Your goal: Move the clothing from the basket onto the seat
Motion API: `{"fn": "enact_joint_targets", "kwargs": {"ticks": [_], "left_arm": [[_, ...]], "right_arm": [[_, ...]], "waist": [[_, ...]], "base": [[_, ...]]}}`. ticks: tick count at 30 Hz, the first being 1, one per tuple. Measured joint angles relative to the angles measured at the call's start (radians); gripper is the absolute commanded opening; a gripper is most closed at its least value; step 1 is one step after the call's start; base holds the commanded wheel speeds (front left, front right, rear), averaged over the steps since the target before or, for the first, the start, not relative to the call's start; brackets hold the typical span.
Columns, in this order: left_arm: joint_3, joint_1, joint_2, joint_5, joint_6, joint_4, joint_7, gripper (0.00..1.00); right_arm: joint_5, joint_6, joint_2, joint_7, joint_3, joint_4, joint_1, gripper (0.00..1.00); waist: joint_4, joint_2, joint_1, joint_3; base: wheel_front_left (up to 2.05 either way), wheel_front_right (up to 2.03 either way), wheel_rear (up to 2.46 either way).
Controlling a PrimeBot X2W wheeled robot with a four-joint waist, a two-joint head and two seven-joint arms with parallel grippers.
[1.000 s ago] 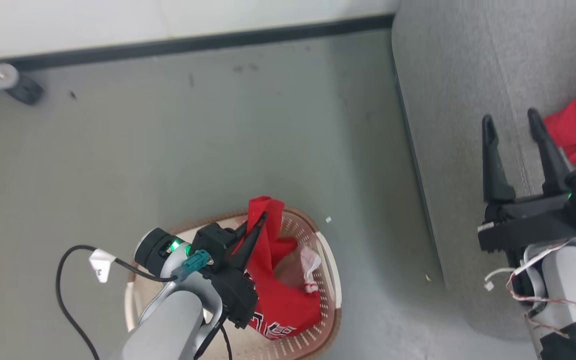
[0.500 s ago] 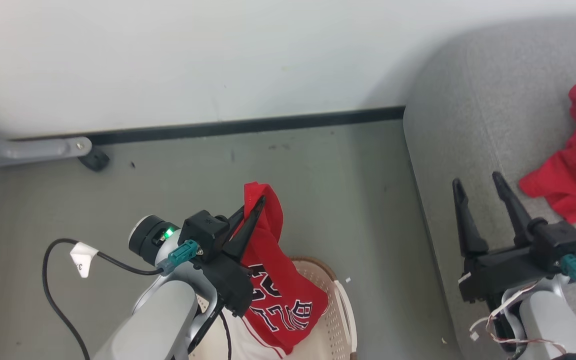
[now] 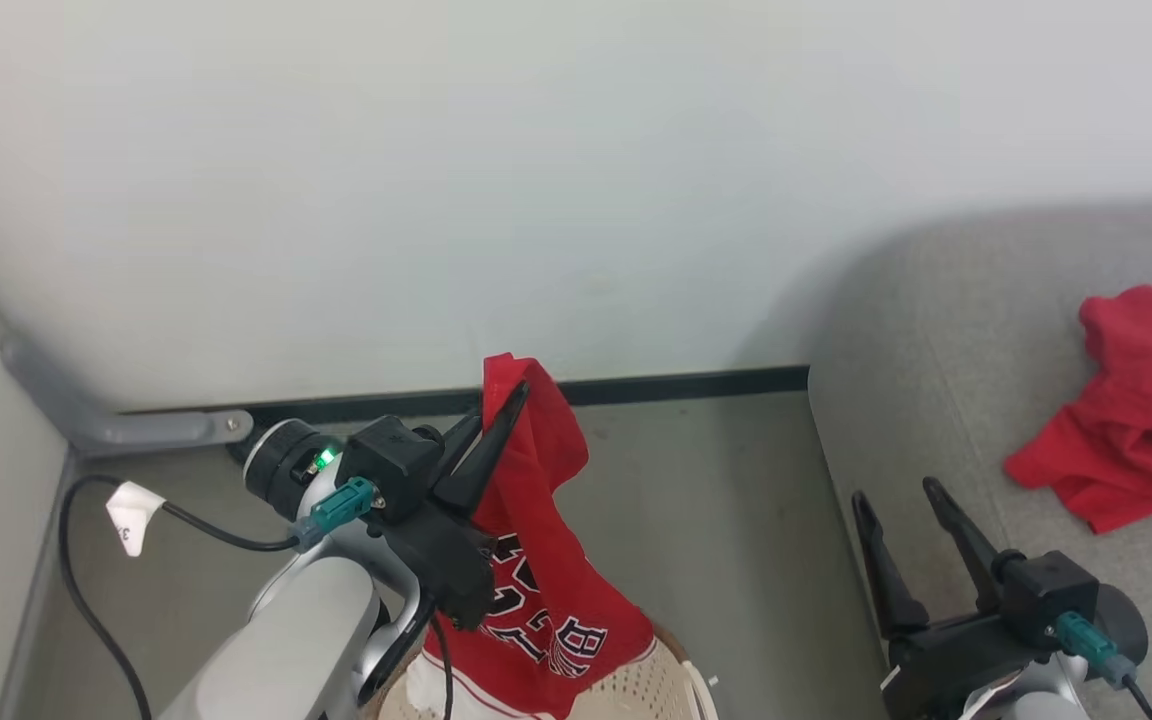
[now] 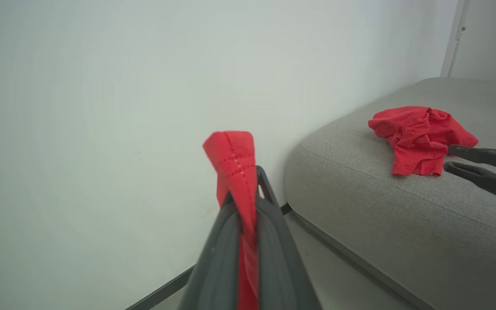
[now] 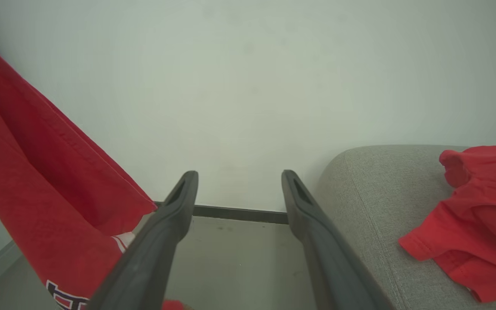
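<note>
My left claw [image 3: 508, 395] gripped the jersey [image 3: 546, 600], hanging long beneath it; the seat [image 3: 946, 330] lay off to its right, nearer my spread, empty right claw [image 3: 894, 492].

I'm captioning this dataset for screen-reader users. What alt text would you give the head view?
The left gripper, shut on a red jersey with lettering, holds it up so it hangs over the cream basket at the bottom edge. The right gripper is open and empty near the edge of the grey seat, where another red garment lies crumpled.
</note>
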Motion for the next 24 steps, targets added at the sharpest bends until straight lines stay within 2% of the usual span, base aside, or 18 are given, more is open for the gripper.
{"fn": "enact_joint_targets", "kwargs": {"ticks": [11, 19, 24], "left_arm": [[-0.003, 0.002, 0.038, -0.035, 0.000, -0.093, 0.035, 0.00], [0.001, 0.004, 0.047, -0.070, 0.000, -0.131, 0.073, 0.00], [0.000, 0.002, 0.044, -0.072, 0.000, -0.154, 0.106, 0.00]], "right_arm": [[0.000, 0.008, 0.015, 0.000, 0.026, -0.005, 0.050, 1.00], [0.000, 0.015, 0.015, 0.000, 0.061, -0.015, 0.062, 1.00], [-0.018, 0.024, 0.015, 0.000, 0.146, -0.001, 0.054, 1.00]], "waist": [[0.006, 0.0000, 0.0000, -0.120], [-0.002, 0.0001, 0.0001, -0.130], [-0.004, 0.0002, 0.0001, -0.123]], "base": [[0.00, 0.00, 0.00], [0.00, 0.00, 0.00], [0.00, 0.00, 0.00]]}}
